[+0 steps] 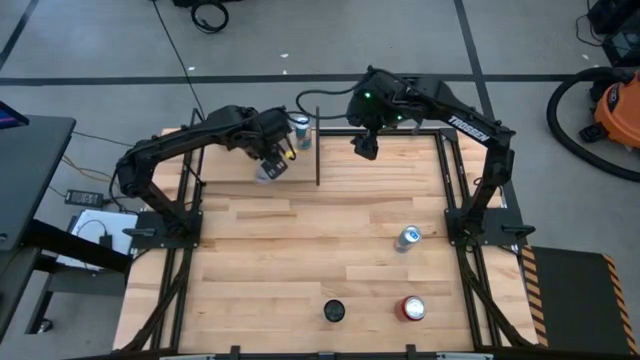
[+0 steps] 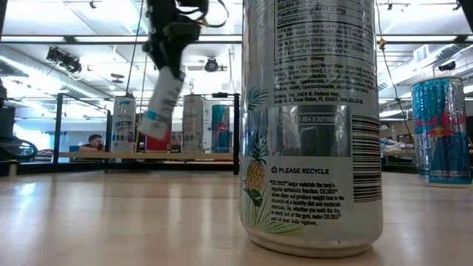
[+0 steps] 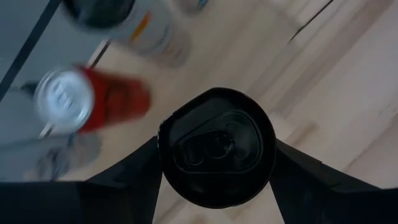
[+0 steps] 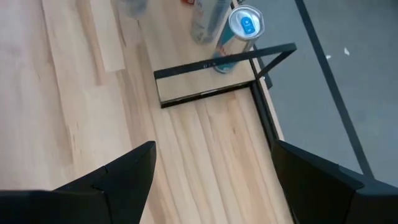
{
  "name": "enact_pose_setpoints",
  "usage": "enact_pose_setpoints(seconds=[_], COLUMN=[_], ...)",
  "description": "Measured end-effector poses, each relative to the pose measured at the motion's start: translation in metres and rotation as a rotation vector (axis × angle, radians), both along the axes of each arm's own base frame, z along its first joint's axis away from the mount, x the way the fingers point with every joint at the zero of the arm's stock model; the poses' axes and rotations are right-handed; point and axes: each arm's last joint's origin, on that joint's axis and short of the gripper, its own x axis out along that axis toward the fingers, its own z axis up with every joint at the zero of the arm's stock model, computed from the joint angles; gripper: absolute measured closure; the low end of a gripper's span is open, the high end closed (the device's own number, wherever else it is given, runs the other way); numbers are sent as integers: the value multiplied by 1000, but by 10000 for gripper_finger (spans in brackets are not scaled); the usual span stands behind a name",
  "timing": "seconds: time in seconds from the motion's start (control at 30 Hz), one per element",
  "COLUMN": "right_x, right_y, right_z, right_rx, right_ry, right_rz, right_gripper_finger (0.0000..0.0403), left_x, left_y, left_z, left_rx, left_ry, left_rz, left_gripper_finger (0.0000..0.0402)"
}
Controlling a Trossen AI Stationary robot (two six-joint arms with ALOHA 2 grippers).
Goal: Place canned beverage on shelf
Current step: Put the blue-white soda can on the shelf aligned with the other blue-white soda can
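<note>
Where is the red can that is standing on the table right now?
In the high view, the red can stands near the table's front right, beside a black can.

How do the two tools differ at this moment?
The left tool is clamped on a white can with a black lid and holds it tilted by the pale wood shelf with black metal uprights; the right tool stands open and holds nothing. The left hangs at the shelf's left side, the right at its right side. Both hover at the table's far edge.

A grey floor [image 1: 90,50] crossed by dark lines surrounds the table, with what looks like an orange vacuum [image 1: 612,105] nearby.
</note>
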Motion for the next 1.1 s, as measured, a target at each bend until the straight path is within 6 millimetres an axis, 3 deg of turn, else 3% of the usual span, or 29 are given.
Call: enact_pose_setpoints(seconds=[0.33, 0.67, 0.9, 1.1], right_x=[-5, -6, -6, -6], right_y=[-7, -9, -9, -9], right_z=[1, 1, 1, 1], right_rx=[10, 30, 31, 31], right_ry=[-7, -17, -18, -18], right_rz=[-48, -72, -72, -73], right_gripper_finger=[76, 76, 76, 76], left_x=[-52, -106, -139, -154], left_y=[-18, -41, -54, -60], left_z=[36, 74, 91, 97], left_rx=[10, 106, 193, 226], left_ry=[-20, -169, -262, -319], left_rz=[37, -2, 63, 114], left_gripper_finger=[151, 150, 150, 150])
